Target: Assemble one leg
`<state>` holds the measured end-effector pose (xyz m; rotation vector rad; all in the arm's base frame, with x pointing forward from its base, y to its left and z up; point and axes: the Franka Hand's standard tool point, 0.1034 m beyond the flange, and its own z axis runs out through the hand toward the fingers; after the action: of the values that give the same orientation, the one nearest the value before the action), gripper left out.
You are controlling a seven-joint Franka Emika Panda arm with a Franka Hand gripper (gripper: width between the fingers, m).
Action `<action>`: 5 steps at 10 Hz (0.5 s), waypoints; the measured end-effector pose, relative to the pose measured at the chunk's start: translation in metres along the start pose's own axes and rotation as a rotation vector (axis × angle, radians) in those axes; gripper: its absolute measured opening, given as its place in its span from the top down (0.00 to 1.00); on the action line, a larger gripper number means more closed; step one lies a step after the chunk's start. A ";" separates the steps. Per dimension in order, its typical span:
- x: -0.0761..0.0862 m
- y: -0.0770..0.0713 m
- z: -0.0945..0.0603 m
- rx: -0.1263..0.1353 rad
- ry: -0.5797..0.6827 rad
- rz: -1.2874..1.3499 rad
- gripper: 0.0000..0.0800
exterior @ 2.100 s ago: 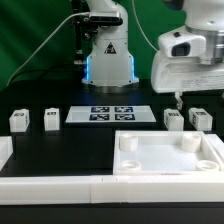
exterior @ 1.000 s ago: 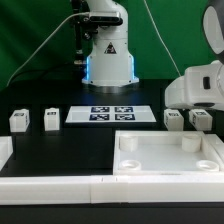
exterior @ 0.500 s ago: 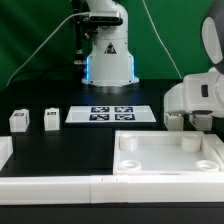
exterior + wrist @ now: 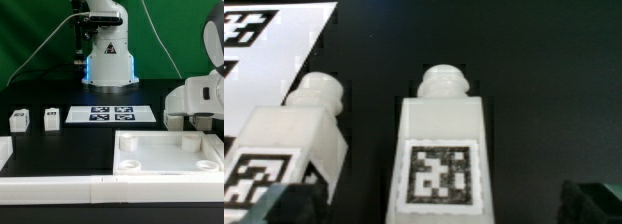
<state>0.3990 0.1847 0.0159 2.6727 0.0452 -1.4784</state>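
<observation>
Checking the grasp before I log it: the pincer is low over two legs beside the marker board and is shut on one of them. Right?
Not shut. The pincer is low over the two legs beside the marker board, but it is open: the wrist view shows its fingertips standing wide of the leg between them.

A robotics lab: a robot arm's white base (image 4: 108, 58) glows blue at twelve o'clock before a green backdrop (image 4: 30, 30), with the marker board (image 4: 110, 114) on a black worktop (image 4: 60, 148).
</observation>
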 end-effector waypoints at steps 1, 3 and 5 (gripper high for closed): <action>0.000 -0.001 0.000 -0.001 0.000 -0.002 0.19; 0.000 -0.001 0.001 -0.001 0.000 -0.001 0.19; 0.002 -0.002 0.006 -0.004 -0.008 -0.003 0.19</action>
<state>0.3952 0.1864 0.0109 2.6645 0.0509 -1.4882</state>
